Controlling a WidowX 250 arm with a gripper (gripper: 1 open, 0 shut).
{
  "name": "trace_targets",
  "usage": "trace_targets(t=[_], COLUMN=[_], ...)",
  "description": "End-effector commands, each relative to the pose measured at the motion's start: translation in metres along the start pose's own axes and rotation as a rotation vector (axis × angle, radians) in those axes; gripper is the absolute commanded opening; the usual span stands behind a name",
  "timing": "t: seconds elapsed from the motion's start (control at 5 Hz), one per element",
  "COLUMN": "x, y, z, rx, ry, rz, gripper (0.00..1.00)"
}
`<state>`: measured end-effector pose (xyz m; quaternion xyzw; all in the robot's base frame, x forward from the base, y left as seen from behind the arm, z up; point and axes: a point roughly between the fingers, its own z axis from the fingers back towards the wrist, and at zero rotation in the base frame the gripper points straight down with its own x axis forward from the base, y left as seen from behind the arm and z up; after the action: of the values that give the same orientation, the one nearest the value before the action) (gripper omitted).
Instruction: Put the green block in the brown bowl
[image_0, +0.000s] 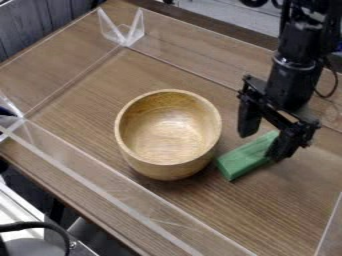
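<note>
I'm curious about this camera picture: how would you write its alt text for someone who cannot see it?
A black robot gripper, jaws open and pointing down, hangs over the far end of a green block lying on a wooden table. Just left of the block stands an empty brown bowl. Clear low walls fence the table.

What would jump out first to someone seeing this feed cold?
Probably the brown bowl, sitting empty in the middle of the wooden table and the largest thing there. Next, the black gripper at right, jaws open and pointing down over the far end of the green block, which lies flat just right of the bowl.
</note>
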<state>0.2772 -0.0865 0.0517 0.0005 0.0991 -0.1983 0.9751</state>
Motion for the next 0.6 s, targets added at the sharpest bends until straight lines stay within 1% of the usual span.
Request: trace_targets(t=[0.0, 0.2, 0.4], x=[0.015, 0.02, 0.019], y=[0.001, 0.004, 0.007], z=[0.007, -0.005, -0.008], rx=[0.011, 0.014, 0.0], ry=[-0.029, 0.015, -0.024], rz=[-0.054, -0.085, -0.08], gripper=[1.0, 1.0, 1.0])
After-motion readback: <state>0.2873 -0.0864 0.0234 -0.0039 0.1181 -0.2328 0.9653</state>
